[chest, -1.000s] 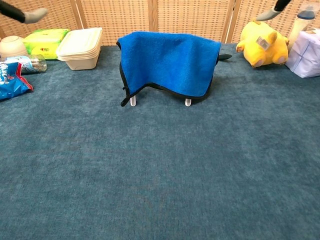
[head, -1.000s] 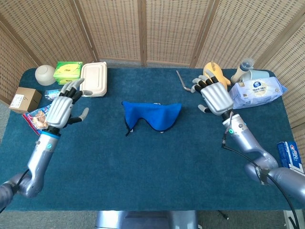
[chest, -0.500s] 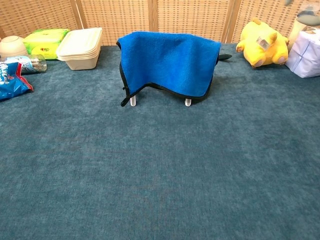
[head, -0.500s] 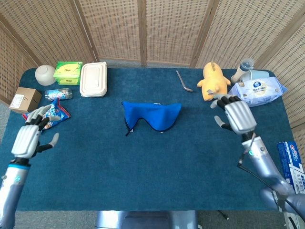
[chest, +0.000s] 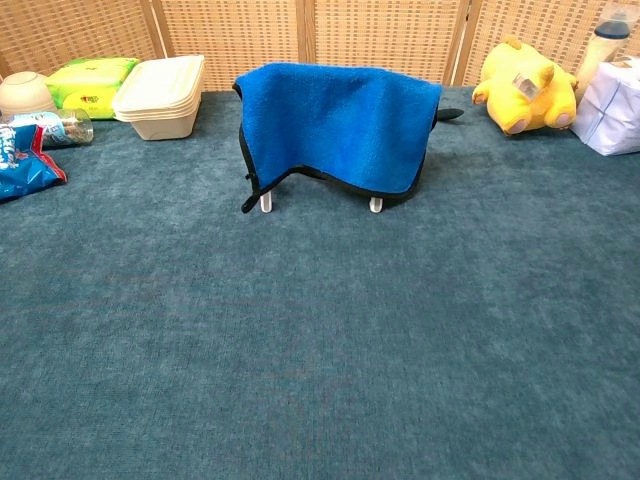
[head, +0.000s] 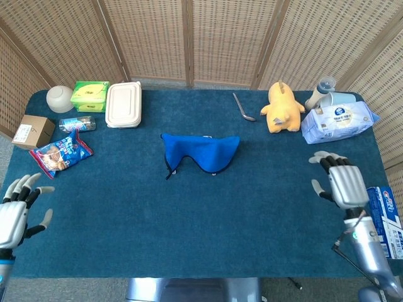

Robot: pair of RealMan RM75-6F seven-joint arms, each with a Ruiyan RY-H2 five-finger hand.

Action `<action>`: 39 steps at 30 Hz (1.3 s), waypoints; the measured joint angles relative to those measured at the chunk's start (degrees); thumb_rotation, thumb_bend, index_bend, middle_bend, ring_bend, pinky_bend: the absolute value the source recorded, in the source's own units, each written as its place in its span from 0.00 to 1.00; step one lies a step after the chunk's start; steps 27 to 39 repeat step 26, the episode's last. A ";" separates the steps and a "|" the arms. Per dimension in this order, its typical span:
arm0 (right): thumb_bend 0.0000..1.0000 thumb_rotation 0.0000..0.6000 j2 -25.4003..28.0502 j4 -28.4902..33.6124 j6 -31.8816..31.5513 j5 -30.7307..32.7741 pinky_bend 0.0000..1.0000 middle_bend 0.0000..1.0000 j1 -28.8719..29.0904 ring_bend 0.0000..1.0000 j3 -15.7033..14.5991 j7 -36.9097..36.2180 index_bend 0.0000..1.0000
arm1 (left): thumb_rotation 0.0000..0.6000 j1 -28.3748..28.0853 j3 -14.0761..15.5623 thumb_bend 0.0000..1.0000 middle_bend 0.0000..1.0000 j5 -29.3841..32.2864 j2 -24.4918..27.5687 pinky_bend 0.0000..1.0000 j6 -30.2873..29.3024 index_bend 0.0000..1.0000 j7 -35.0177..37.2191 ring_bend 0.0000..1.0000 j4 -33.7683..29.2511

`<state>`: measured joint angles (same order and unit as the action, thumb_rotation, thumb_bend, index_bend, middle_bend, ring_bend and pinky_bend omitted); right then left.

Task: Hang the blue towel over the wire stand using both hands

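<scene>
The blue towel (head: 201, 151) (chest: 335, 122) is draped over the wire stand in the middle of the table. Only the stand's two white feet (chest: 266, 204) show under the cloth in the chest view. My left hand (head: 14, 211) is at the table's near left corner, fingers spread, holding nothing. My right hand (head: 342, 182) is near the right front edge, also with fingers apart and empty. Both hands are far from the towel. Neither hand appears in the chest view.
At the back left are a bowl (head: 60, 98), a green pack (head: 89, 95), a lidded container (head: 124, 104), a cardboard box (head: 33, 131) and a snack bag (head: 60, 153). Back right hold a spoon (head: 242, 107), a yellow plush (head: 282, 106), wipes (head: 337, 121) and a bottle (head: 320, 90).
Both hands have drawn back from beside the towel toward the table's near corners, left to the near left, right to the near right. The towel has stayed on the stand.
</scene>
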<state>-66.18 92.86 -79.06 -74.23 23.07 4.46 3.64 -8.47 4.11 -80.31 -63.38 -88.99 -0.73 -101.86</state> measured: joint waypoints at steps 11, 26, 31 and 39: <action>0.34 1.00 2.01 8.14 -8.74 3.07 0.29 0.24 -9.93 0.20 -2.16 7.84 0.28 | 1.00 5.91 2.47 0.52 0.16 -4.64 -2.58 0.00 -4.88 0.32 -7.80 0.00 -0.70; 0.34 1.00 2.50 8.91 -8.38 2.52 0.28 0.24 -13.65 0.20 -1.02 6.14 0.28 | 1.00 5.94 -0.20 0.53 0.16 -5.69 -3.41 0.00 -2.34 0.35 -10.45 0.02 -2.58; 0.34 1.00 2.50 8.91 -8.38 2.52 0.28 0.24 -13.65 0.20 -1.02 6.14 0.28 | 1.00 5.94 -0.20 0.53 0.16 -5.69 -3.41 0.00 -2.34 0.35 -10.45 0.02 -2.58; 0.34 1.00 2.50 8.91 -8.38 2.52 0.28 0.24 -13.65 0.20 -1.02 6.14 0.28 | 1.00 5.94 -0.20 0.53 0.16 -5.69 -3.41 0.00 -2.34 0.35 -10.45 0.02 -2.58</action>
